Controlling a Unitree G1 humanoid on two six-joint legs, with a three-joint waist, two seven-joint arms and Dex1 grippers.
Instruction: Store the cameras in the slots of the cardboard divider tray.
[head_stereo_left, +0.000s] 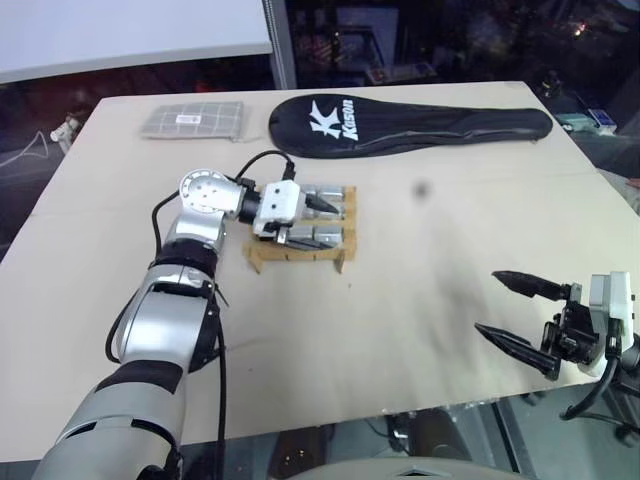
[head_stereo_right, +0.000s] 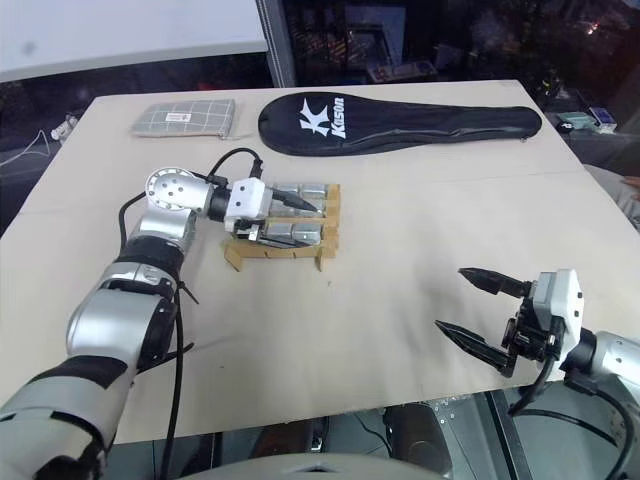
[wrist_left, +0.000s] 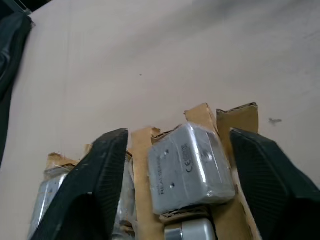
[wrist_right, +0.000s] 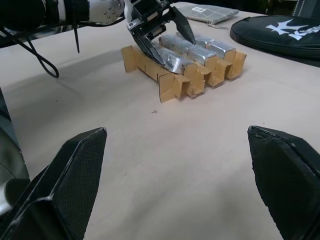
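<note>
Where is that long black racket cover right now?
The black racket cover lies at the table's far edge, just beyond the cardboard divider tray, with the grey checked pouch to its left.

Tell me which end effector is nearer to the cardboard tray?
The left end effector: it is right over the cardboard tray, fingers open around a camera. The right end effector is far away, near the table edge.

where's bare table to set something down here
Bare table lies between the cardboard divider tray and the right claw, below the black racket cover. It is crowded at the tray, where the left claw hangs over the cameras.
</note>
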